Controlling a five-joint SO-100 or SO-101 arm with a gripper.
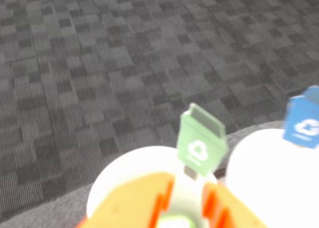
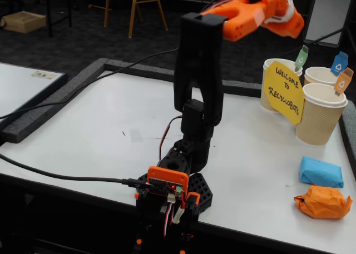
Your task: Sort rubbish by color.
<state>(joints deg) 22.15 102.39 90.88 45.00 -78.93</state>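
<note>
The orange gripper (image 1: 187, 208), jaws shut, is hanging over the beige paper cup with the green tag (image 1: 201, 142), where something pale green is peeking between them, while the blue paper wad (image 2: 321, 172) and orange paper wad (image 2: 322, 202) are lying on the white table (image 2: 111, 132), waiting.

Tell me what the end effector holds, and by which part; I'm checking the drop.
Cannot be told: a sliver of green crumpled paper shows between the fingers of the end effector over the green-tagged paper cup, too blurred to confirm a grip.
</note>
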